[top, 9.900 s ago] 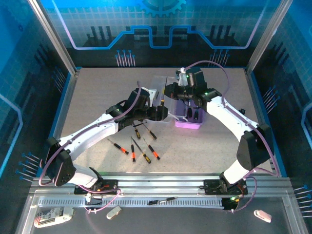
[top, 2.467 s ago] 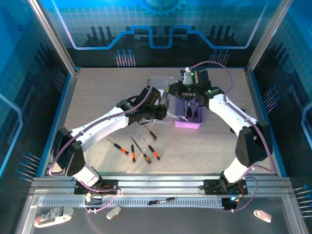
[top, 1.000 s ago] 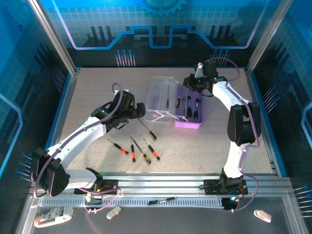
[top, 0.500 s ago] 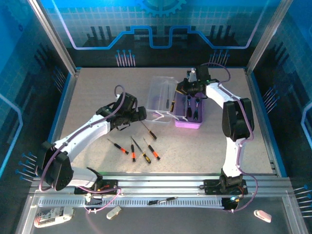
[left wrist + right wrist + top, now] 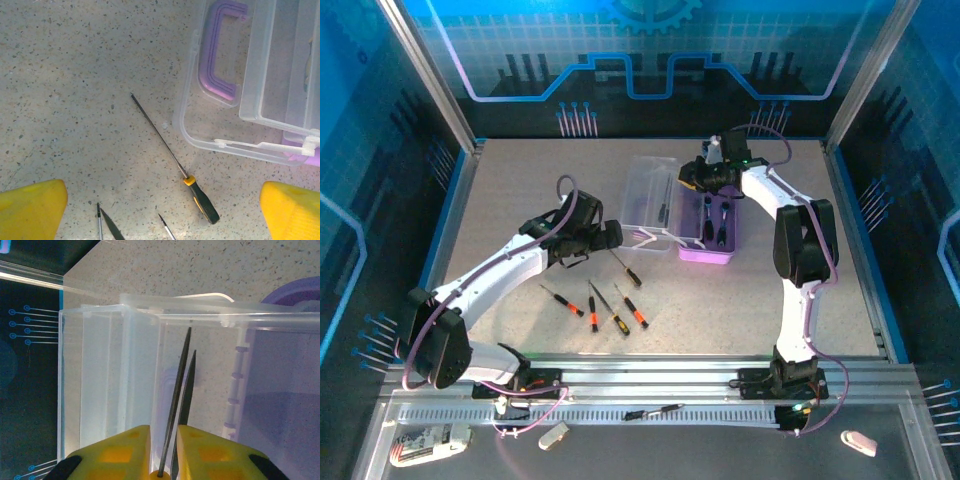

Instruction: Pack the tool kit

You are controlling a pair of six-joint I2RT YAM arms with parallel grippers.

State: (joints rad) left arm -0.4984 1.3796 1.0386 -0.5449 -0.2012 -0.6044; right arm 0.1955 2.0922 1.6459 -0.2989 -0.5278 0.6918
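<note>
The case [image 5: 686, 238] lies open in the upper middle of the top view, with some screwdrivers [image 5: 721, 223] already in its purple base [image 5: 708, 254]. The right gripper [image 5: 163, 437] has just let go of one thin screwdriver [image 5: 179, 375] over the clear lid [image 5: 100, 380]. The left gripper [image 5: 607, 236] is wide open (holding nothing) near five loose screwdrivers [image 5: 592, 313] on the counter [image 5: 520, 190], not yet packed.

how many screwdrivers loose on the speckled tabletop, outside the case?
5. One screwdriver beside the clear lid; four more grouped nearer the front. The left arm may hide others.
</note>
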